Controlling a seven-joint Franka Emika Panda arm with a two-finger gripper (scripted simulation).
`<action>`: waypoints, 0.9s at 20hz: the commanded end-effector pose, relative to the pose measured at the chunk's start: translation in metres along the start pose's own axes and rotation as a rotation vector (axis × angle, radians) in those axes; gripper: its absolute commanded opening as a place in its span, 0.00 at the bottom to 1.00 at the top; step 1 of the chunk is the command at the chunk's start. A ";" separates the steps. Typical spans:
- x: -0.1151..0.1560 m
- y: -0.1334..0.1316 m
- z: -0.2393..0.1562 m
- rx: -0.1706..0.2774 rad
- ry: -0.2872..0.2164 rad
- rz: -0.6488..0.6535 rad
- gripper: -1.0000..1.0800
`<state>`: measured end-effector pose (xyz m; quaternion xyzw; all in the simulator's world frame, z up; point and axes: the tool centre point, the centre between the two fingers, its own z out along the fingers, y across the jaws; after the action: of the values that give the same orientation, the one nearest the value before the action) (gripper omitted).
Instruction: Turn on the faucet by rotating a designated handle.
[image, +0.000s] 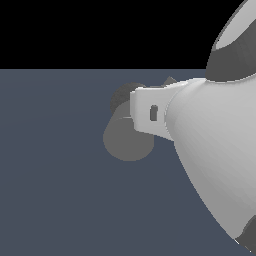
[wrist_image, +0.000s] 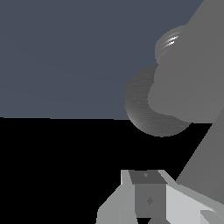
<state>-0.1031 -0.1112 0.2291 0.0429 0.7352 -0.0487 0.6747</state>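
The faucet (image: 127, 142) is a fat matte grey cylinder whose flat round face looks toward the exterior view's lower left. A darker dome (image: 121, 96) sits behind it. My white gripper (image: 137, 111) reaches in from the exterior view's right and overlaps the cylinder's upper edge and the dome. A small grey tip (image: 169, 80) pokes up behind the hand; I cannot tell whether it is the handle. In the wrist view the faucet (wrist_image: 188, 87) and its dome (wrist_image: 144, 111) loom close beyond the gripper (wrist_image: 146, 197). How the jaws stand does not show.
A flat blue-grey floor (image: 55, 190) spreads around the faucet. My bulky white arm (image: 220, 150) fills the exterior view's right side and hides whatever lies behind it.
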 end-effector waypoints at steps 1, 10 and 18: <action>-0.023 0.025 0.004 -0.037 -0.051 0.002 0.00; -0.045 0.053 0.003 -0.046 -0.075 0.002 0.00; -0.013 0.053 -0.009 -0.046 -0.012 -0.041 0.00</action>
<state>-0.1088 -0.0661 0.2365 0.0026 0.7341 -0.0512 0.6771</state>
